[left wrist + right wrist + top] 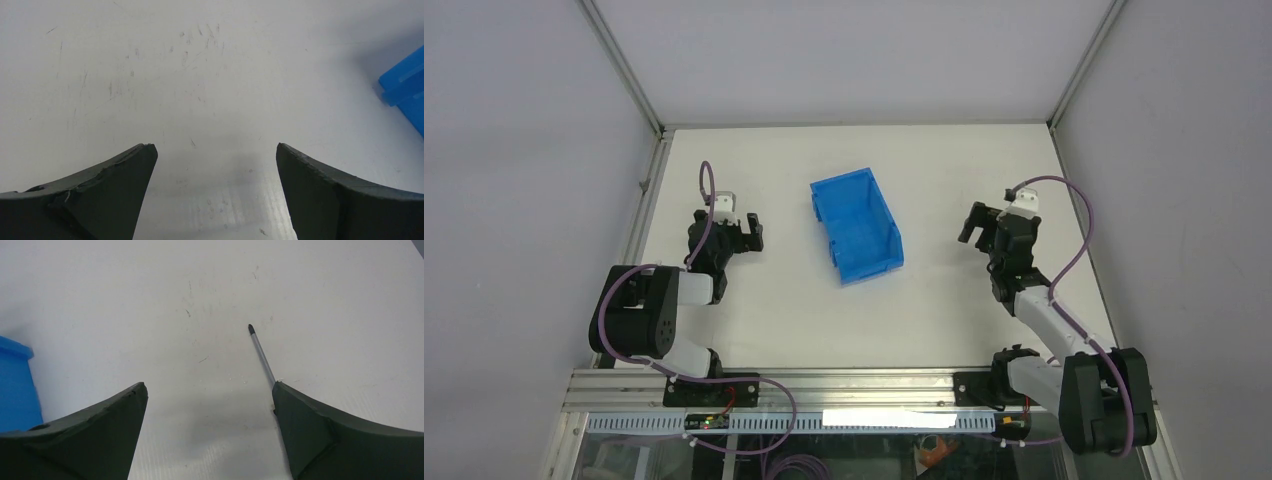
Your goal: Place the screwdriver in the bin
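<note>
Right fingers [345, 440] gape, the screwdriver [261, 352] shaft disappearing behind one.

light: bright, even, diffuse | shadows: soft, faint beneath jaws | glare: mild tabletop sheen | focus: jaws slightly blurred

Lab robot cell — white panels [844, 60], aluminium rails [824, 384]

Left arm [639, 310] and right arm [1049, 320] black with white links, looping purple cables [1079, 215], dark wedge-shaped tool fingers [105, 195]
</note>
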Robot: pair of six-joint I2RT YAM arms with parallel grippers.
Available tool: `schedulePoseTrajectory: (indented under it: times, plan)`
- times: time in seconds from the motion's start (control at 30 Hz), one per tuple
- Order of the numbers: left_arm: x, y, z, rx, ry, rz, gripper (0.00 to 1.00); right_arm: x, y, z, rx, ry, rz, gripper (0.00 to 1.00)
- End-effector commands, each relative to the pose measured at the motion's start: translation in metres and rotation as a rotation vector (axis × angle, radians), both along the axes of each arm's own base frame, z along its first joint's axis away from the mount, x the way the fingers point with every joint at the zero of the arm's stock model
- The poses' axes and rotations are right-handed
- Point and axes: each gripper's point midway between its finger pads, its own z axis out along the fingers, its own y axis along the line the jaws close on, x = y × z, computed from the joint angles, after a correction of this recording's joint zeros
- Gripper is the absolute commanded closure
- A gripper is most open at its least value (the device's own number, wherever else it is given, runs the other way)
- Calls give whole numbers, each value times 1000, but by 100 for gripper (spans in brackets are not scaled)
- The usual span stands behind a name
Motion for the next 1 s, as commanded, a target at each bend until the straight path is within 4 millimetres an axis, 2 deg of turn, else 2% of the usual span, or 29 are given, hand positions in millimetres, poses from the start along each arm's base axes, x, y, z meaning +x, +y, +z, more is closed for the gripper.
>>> schedulePoseTrajectory:
  times: [0.0, 0.13, 0.23, 0.37, 0.43, 0.5, 0.53, 0.57, 0.73, 0.83, 0.97]
  plan:
    - [12, 1, 21, -11, -69, 11, 1, 5, -8, 22, 32, -84, -65, 1]
    - [12, 1, 22, -12, -69, 13, 1, 5, -17, 26, 47, -79, -135, 1]
    - [12, 1, 22, -13, -69, 12, 1, 9, -28, 29, 3, -10, -189, 1]
    - [12, 1, 22, -12, -70, 13, 1, 15, -38, 18, -85, 239, -174, 1]
    - [12, 1, 22, -12, -70, 12, 1, 18, -47, 22, -124, 382, -175, 1]
    - [12, 1, 21, -12, -69, 13, 1, 22, -51, 11, -123, 524, -104, 1]
    - [12, 1, 22, -12, -70, 12, 1, 28, -50, 13, -128, 560, -63, 1]
    - [12, 1, 22, -11, -70, 13, 1, 27, -57, 4, -117, 614, -58, 1]
    - [12, 1, 21, -11, -68, 13, 1, 37, -65, -17, 0, 726, 19, 7]
    - [12, 1, 22, -12, -70, 13, 1, 28, -67, -29, 20, 762, 28, 8]
    - [12, 1, 21, -11, -69, 12, 1, 6, -65, -42, 30, 773, 32, 8]
